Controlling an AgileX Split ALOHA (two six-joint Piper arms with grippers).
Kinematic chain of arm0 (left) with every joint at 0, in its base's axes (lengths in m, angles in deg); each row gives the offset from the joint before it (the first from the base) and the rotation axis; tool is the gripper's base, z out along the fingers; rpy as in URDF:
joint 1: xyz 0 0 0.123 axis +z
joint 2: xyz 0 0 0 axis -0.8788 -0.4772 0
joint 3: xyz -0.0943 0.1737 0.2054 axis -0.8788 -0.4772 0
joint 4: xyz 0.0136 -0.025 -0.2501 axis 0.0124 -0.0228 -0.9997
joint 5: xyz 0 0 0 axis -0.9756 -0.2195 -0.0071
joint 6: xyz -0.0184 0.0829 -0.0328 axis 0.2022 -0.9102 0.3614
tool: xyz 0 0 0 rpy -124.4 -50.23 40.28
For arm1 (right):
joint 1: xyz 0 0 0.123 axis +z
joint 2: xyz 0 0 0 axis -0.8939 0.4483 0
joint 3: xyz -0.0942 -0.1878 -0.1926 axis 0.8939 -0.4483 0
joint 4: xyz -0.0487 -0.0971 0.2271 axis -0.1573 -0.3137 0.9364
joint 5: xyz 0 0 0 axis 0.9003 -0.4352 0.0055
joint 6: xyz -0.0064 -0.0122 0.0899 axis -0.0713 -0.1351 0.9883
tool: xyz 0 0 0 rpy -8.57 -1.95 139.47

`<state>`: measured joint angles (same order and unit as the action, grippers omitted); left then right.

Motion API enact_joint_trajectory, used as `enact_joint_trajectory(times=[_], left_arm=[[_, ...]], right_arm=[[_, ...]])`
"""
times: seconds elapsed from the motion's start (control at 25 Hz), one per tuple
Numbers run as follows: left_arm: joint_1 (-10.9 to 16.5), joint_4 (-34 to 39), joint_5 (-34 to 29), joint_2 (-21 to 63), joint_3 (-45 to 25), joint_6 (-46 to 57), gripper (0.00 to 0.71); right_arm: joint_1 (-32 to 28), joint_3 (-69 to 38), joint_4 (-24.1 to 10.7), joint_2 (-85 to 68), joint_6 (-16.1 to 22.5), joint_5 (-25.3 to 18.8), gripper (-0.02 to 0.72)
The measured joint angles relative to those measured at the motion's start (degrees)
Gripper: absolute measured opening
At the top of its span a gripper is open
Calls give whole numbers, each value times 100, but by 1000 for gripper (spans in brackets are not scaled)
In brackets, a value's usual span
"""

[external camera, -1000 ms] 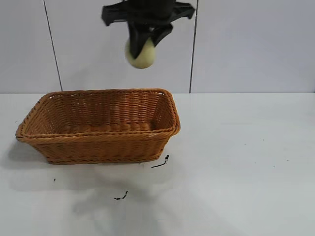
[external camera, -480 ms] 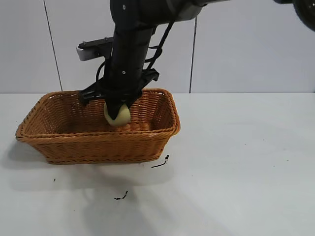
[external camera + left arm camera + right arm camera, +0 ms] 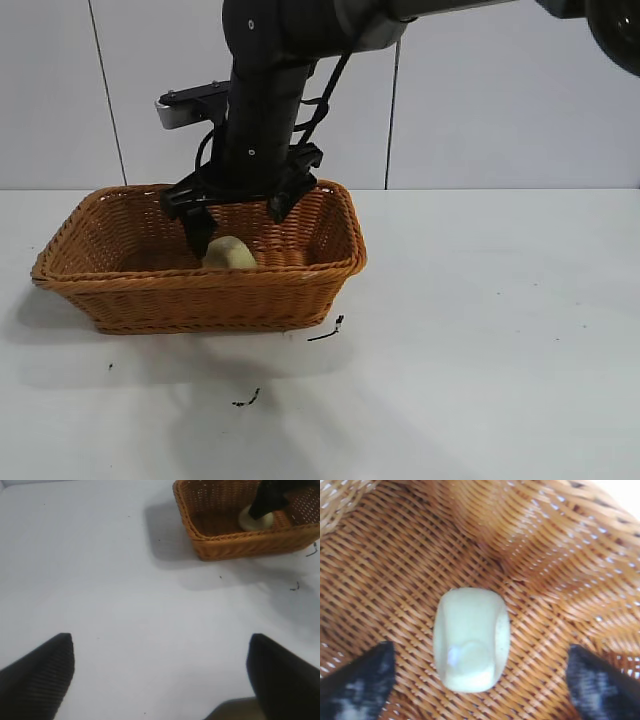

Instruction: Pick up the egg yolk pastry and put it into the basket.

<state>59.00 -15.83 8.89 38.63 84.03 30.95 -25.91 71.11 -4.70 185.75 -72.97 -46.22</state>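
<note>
**Ana:** Since the right gripper (image 3: 235, 215) hangs inside the basket (image 3: 120, 285) with its fingers spread wide, is it holding anything?

**Ben:** No. In the right wrist view both fingertips (image 3: 355, 687) stand well clear on either side of the egg yolk pastry (image 3: 471, 639), touching nothing. The pastry lies on the woven floor, free of the gripper.

**Ana:** Where in the basket exactly?

**Ben:** From the exterior view the egg yolk pastry sits toward the front wall, about midway along the basket's length, directly below the gap between the fingers. The wrist view shows it near where the floor rises into a wall.

**Ana:** So which way matters for the coming move?

**Ben:** Straight up, I'd judge. The pastry lies right beneath the gripper, so a vertical lift should clear it and the braided rim without a nudge. A sideways drift could catch a finger on the pastry or the wicker.

**Ana:** And the left gripper (image 3: 160, 680)?

**Ben:** Parked over the bare white table (image 3: 125, 605), well apart from the basket, fingers wide and empty. The task looks essentially done.
</note>
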Motion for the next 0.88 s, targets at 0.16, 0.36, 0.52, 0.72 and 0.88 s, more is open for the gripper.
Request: enact_joint_trajectory(times=[0.16, 0.36, 0.52, 0.72, 0.88], left_arm=[[0, 0, 0, 0, 0, 0, 696], [0, 0, 0, 0, 0, 0, 696], [0, 0, 0, 0, 0, 0, 696], [0, 0, 0, 0, 0, 0, 696], [0, 0, 0, 0, 0, 0, 696]], right_arm=[[-217, 683, 1, -39, 0, -392, 693], [-843, 1064, 1, -39, 2, -518, 693], [-1543, 1072, 1, -39, 2, -646, 693], [-2346, 1076, -12, -39, 2, -922, 693], [-2827, 1076, -17, -39, 7, -1146, 693]])
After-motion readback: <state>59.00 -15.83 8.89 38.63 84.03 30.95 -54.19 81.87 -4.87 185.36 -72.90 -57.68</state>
